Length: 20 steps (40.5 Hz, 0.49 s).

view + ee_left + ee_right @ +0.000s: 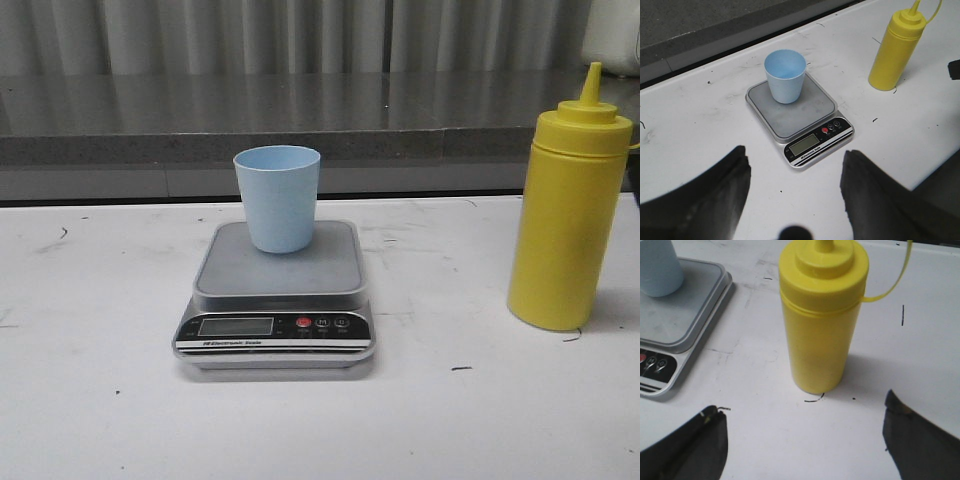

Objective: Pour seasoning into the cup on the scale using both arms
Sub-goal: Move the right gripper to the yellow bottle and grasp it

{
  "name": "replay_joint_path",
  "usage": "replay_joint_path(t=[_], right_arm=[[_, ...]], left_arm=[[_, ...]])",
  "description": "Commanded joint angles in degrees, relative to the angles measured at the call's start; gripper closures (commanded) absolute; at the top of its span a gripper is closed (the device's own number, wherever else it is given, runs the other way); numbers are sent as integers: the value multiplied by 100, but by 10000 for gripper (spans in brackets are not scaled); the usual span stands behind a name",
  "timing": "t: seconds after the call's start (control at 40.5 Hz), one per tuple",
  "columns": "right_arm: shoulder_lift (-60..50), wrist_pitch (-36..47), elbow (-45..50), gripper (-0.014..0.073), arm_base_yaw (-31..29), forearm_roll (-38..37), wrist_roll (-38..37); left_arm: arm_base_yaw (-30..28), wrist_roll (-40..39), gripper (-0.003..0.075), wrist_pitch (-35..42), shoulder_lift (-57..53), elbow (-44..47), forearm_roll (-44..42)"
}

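Tall yellow plastic squeeze bottle stands upright on white tabletop, well right of flat grey digital scale. Small light blue plastic cup sits upright on scale platform. Left gripper and right gripper: jaws spread, holding nothing.

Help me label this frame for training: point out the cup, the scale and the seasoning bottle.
cup [279, 200]: front view, on its light blue side wall.
scale [300, 270]: front view, on the bare grey platform.
seasoning bottle [568, 235]: front view, on its yellow body.
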State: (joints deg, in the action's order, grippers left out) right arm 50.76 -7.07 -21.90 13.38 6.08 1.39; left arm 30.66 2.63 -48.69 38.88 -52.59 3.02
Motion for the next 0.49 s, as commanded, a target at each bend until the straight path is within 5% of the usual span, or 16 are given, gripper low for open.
replay_joint_path(t=[0.0,0.469], right_arm=[[179,1733,307,-52,6,102,29],[2515,5013,837,-52,6,61,24]], left_arm=[[27,-36,321,420,-9,-137,34],[27,-36,321,420,-9,-137,34]])
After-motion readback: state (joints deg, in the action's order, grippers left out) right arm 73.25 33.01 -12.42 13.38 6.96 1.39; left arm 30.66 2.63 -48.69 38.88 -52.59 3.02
